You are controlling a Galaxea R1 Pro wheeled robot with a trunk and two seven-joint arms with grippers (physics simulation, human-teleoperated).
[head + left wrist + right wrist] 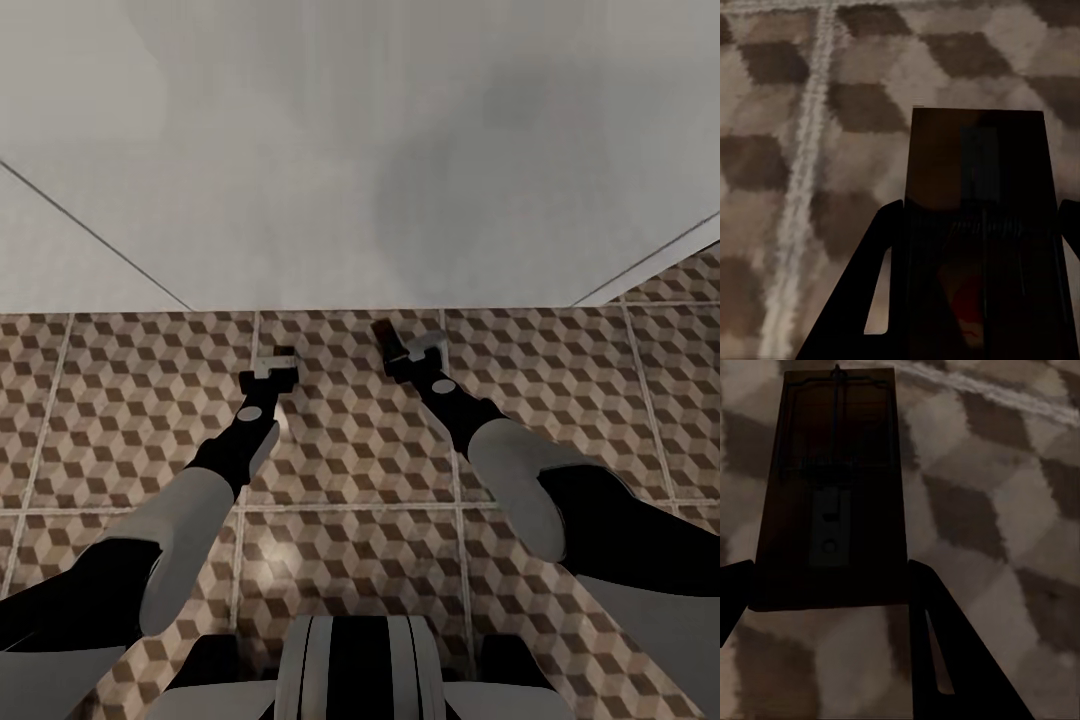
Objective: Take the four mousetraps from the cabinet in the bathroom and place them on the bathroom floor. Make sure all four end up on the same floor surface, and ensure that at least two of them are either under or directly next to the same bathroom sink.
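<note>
L tool [270, 368] and R tool [412, 352] each gripped a trap [979, 225] [832, 495] by its sides, low over the floor [350, 440], near the white wall. Traps looked light, stiff; hold by edges, not the wire.

Bathroom floor [350, 440]: large square tiles printed with a brown, beige and cream cube pattern, divided by pale grout lines. It runs up to a plain white surface [380, 200] along its far edge. In the left wrist view a dark wooden mousetrap [979, 225] with a red mark is seen against the tiles [787, 150]. The right wrist view shows a second mousetrap [832, 487] with dark wire; whether either rests on the floor cannot be told.
</note>
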